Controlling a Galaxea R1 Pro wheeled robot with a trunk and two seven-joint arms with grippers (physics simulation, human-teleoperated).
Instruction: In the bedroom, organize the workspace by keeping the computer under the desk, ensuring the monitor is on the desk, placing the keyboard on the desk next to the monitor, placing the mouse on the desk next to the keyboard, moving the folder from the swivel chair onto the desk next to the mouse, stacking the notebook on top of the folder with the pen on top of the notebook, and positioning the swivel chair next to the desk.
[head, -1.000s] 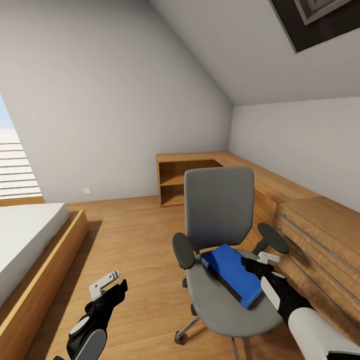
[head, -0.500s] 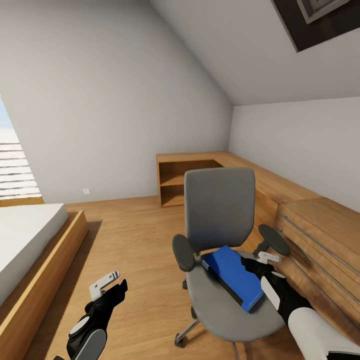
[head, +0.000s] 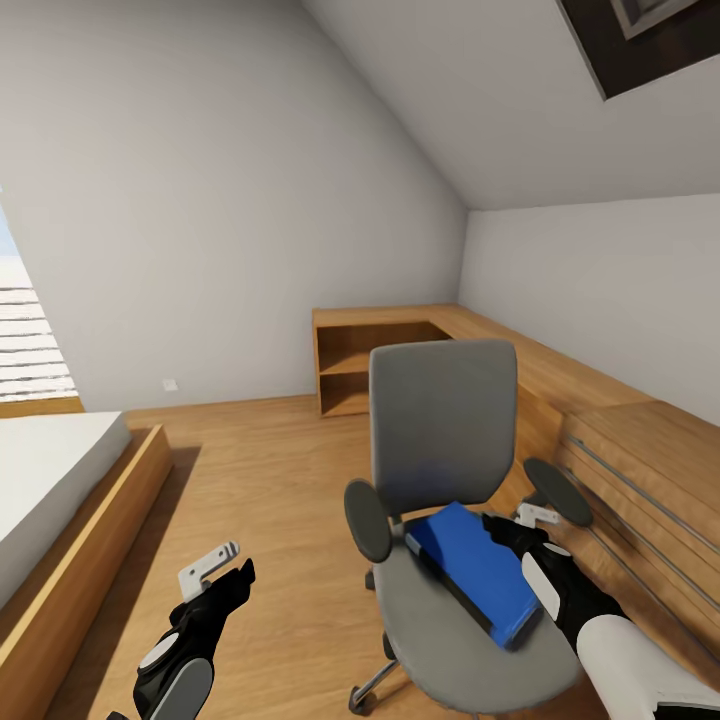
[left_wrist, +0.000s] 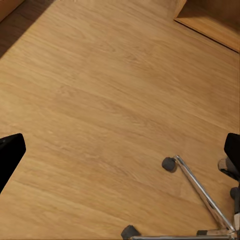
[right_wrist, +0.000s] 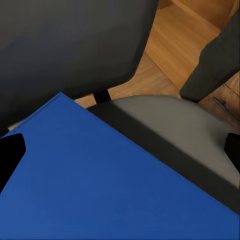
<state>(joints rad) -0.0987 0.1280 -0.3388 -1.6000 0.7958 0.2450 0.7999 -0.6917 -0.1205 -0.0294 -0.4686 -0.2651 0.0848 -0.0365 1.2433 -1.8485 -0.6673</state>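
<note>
One folder (head: 472, 573): blue, flat on swivel chair (head: 445, 470) seat.
Handling: looks stiff, thin, light; slick cover, pinch the near edge.
Right end effector (head: 512, 527): spread, over folder.
Left end effector (head: 222, 568): spread, empty.

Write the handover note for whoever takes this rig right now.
Left gripper: open, holding nothing, over the wood floor.
Right gripper: open, fingers spread over the blue folder, not gripping it.
Folder lies flat on the swivel chair seat, in front of the low wooden cabinet.
Done: nothing visible yet.
Left: grasp folder and carry it to the desk, then do the rest.
</note>
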